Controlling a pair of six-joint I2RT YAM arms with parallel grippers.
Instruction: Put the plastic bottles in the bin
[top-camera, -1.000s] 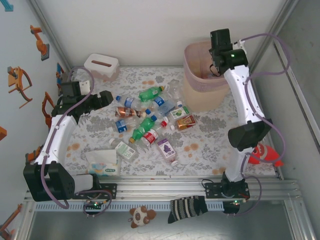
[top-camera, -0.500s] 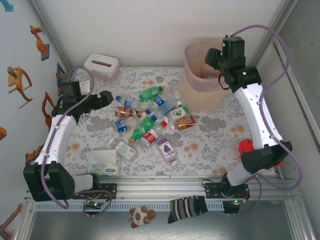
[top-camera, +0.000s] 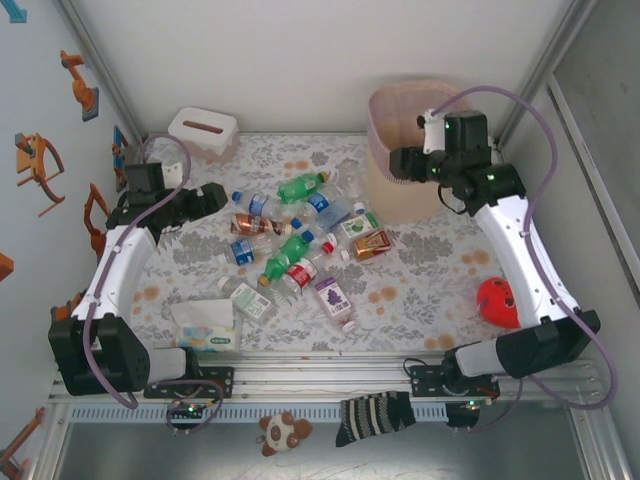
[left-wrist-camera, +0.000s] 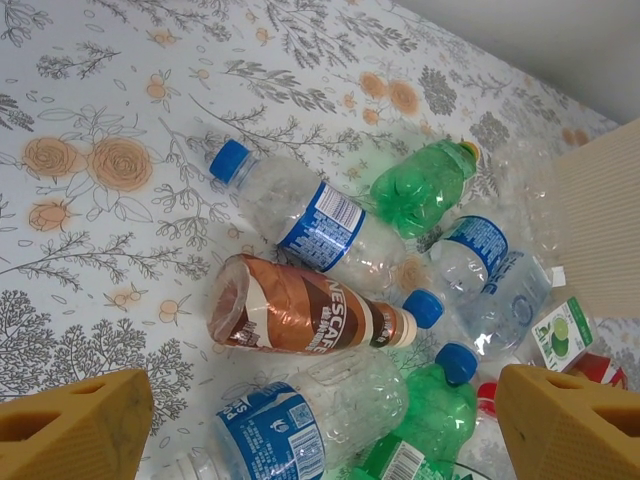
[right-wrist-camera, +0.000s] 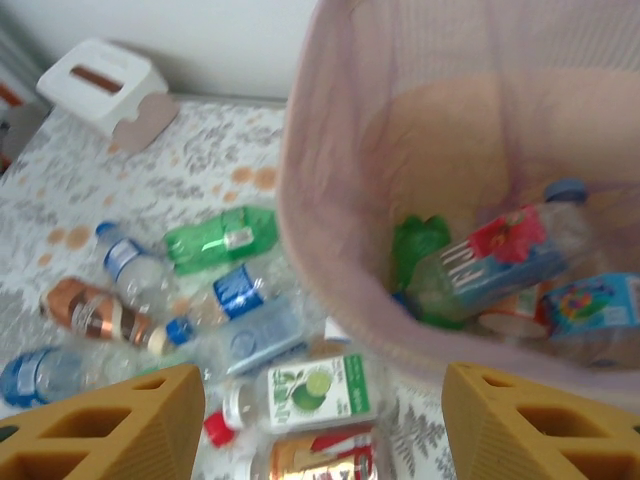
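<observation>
Several plastic bottles (top-camera: 300, 235) lie in a heap mid-table. In the left wrist view I see a brown Nescafe bottle (left-wrist-camera: 300, 315), a clear blue-labelled bottle (left-wrist-camera: 320, 225) and a green bottle (left-wrist-camera: 425, 185). My left gripper (top-camera: 208, 197) hovers open at the heap's left edge with nothing between its fingers (left-wrist-camera: 75, 430). The beige bin (top-camera: 400, 200) stands at the back right. Its pink liner (right-wrist-camera: 330, 270) holds a red-and-blue labelled bottle (right-wrist-camera: 490, 255) and a green one (right-wrist-camera: 420, 245). My right gripper (top-camera: 397, 163) is open and empty over the bin's left rim.
A white tissue box (top-camera: 203, 133) stands at the back left. A soft tissue pack (top-camera: 205, 325) lies near the front left. A red object (top-camera: 498, 300) rests on the right side of the table. A sock (top-camera: 375, 415) and plush toy (top-camera: 282, 432) lie below the rail.
The right arm swung out to the right and its gripper moved from over the bin's middle to its left rim, uncovering the left part of the red object but covering its right part. The left gripper shifted only slightly.
</observation>
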